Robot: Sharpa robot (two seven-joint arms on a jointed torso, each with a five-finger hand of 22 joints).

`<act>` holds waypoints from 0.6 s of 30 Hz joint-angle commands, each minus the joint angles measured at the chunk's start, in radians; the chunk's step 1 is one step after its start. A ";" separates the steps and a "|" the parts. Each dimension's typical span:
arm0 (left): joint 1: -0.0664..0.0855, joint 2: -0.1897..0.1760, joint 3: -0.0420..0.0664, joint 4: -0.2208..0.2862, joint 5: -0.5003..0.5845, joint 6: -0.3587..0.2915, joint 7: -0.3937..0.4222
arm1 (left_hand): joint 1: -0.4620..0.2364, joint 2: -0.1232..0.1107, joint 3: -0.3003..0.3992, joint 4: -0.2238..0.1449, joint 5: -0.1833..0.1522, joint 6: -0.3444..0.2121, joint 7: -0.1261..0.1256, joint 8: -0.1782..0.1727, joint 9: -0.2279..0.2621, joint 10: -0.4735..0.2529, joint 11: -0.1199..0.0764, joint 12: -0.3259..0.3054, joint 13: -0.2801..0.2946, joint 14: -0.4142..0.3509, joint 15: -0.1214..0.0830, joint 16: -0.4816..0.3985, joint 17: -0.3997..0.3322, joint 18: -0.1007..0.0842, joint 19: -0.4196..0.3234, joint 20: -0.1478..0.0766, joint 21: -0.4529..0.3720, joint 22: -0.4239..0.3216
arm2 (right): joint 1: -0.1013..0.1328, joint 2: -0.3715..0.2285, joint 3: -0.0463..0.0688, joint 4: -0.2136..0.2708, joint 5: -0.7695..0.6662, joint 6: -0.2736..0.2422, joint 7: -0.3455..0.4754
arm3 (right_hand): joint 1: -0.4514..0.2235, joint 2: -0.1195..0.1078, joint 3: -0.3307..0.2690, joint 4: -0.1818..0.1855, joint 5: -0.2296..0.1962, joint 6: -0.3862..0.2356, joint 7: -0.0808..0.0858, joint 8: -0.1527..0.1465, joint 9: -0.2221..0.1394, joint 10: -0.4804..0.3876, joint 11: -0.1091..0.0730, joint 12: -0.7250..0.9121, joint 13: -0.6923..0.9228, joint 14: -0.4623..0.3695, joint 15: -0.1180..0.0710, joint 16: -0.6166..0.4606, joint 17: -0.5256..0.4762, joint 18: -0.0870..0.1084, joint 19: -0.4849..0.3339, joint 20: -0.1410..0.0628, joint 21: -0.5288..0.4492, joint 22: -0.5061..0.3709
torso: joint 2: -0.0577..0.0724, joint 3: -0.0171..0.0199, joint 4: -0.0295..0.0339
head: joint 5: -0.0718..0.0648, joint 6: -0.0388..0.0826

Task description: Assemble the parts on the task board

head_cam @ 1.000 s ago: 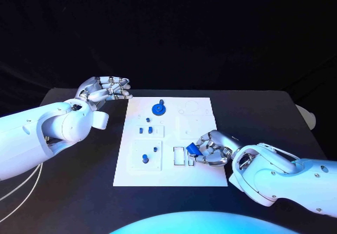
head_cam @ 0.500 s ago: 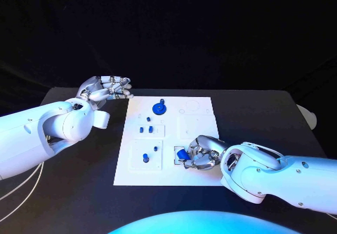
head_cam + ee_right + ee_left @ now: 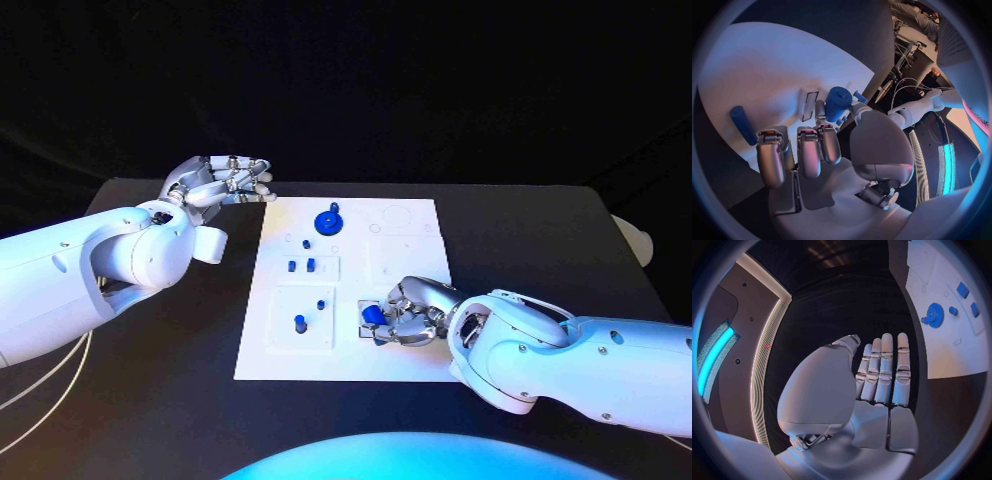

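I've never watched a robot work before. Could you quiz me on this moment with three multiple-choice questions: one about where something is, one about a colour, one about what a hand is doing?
1. Where is the left hand?
A. Over the middle of the task board
B. Off the task board, near its far left corner
C. Resting on the right arm

2. What colour is the gear-shaped part at the far end of the board?
A. Blue
B. Red
C. Yellow

3. What is the right hand doing?
A. Lying flat and empty on the table
B. Holding a small blue part over the board
C. Gripping the board's edge

Answers: 1 B, the head view shows it above the black table beside the board. 2 A, it shows plainly blue. 3 B, the right wrist view shows the part between its fingers.
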 commanded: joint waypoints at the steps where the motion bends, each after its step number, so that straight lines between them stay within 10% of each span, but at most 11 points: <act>1: 0.001 0.001 0.001 0.003 0.004 0.020 0.004 | -0.007 0.002 0.007 0.001 0.000 -0.005 -0.001 0.007 0.001 -0.005 0.001 0.007 0.002 -0.005 -0.001 -0.004 0.001 0.012 0.002 0.006 -0.005 -0.001 | -0.002 0.005 -0.001 0.000 -0.036 0.014 -0.021 | -0.051 0.000 -0.034 -0.001 -0.097 0.027 -0.037 0.012 0.006 0.016 -0.009 -0.009 0.134 0.098 -0.008 0.005 0.238 -0.007 0.105 -0.011 0.004 0.263 | 0.000 0.0001 -0.0010 | 0.001 -0.001; 9: 0.001 -0.001 0.001 0.004 0.004 0.020 0.003 | -0.007 0.002 0.008 0.001 0.000 -0.005 -0.001 0.007 0.001 -0.005 0.001 0.007 0.002 -0.005 -0.001 -0.004 0.001 0.012 0.002 0.007 -0.005 -0.001 | -0.001 0.006 -0.001 -0.004 -0.064 0.017 -0.030 | -0.120 0.016 -0.165 0.002 -0.284 0.015 -0.037 0.030 0.015 0.010 -0.007 -0.023 0.128 0.098 -0.008 0.004 0.236 -0.007 0.105 -0.011 0.004 0.263 | 0.001 0.0001 -0.0006 | 0.001 -0.002; 18: 0.001 -0.003 0.001 0.006 0.004 0.020 0.002 | -0.007 0.002 0.008 0.001 0.000 -0.005 0.000 0.007 0.001 -0.005 0.001 0.007 0.002 -0.006 -0.001 -0.005 0.001 0.012 0.002 0.007 -0.005 -0.002 | -0.001 0.004 0.000 -0.005 -0.097 0.002 -0.032 | -0.100 0.039 -0.260 0.002 -0.289 0.006 -0.034 0.037 0.017 0.006 -0.006 -0.033 0.124 0.097 -0.006 0.003 0.234 -0.007 0.104 -0.010 0.004 0.263 | 0.000 0.0006 -0.0015 | 0.002 -0.002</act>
